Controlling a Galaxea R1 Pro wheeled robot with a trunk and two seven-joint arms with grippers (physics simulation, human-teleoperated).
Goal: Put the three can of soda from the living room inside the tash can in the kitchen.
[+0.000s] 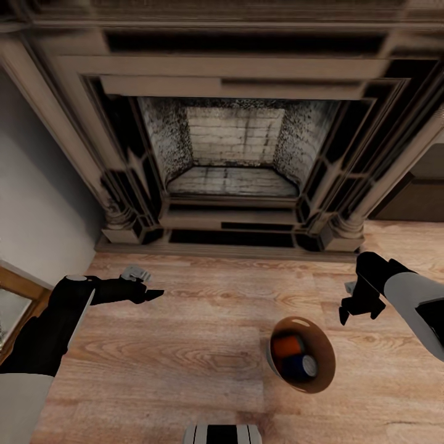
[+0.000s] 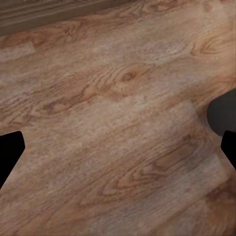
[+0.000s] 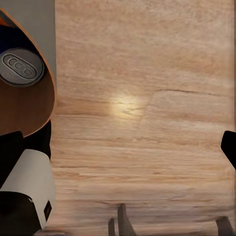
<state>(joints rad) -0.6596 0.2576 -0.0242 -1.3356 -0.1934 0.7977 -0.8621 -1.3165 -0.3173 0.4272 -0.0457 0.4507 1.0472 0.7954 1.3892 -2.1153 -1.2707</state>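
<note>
While both grippers hang free above the light wood plank floor [image 1: 185, 345], nothing is held by either, so the step in hand is judged to be taking hold of the small round tapered bin with the glossy brown inside [image 1: 323, 351] for the trip to the kitchen. The black right gripper [image 1: 356, 313] is seen in the head view just beside and above the bin's rim, apart from it; in the right wrist view its dark fingertips [image 3: 229, 147] sit at opposite edges of the picture with bare floor between, so the jaws are judged to be spread wide. The black left gripper [image 1: 151, 295] is stretched out over bare planks, well apart from the bin, and its fingers [image 2: 10, 152] are likewise set far apart.

Inside the bin a bright orange can [image 1: 287, 346] and a dark blue can with a silver top [image 1: 303, 365] are seen lying close together; a third can cannot be made out.

For a sound grasp, the right gripper would best be brought over the rim wall, one finger inside and one outside, and closed gently so the bin is not tipped and the cans are not spilled. Beyond the arms stands the dark ornate fireplace [image 1: 228, 148].
</note>
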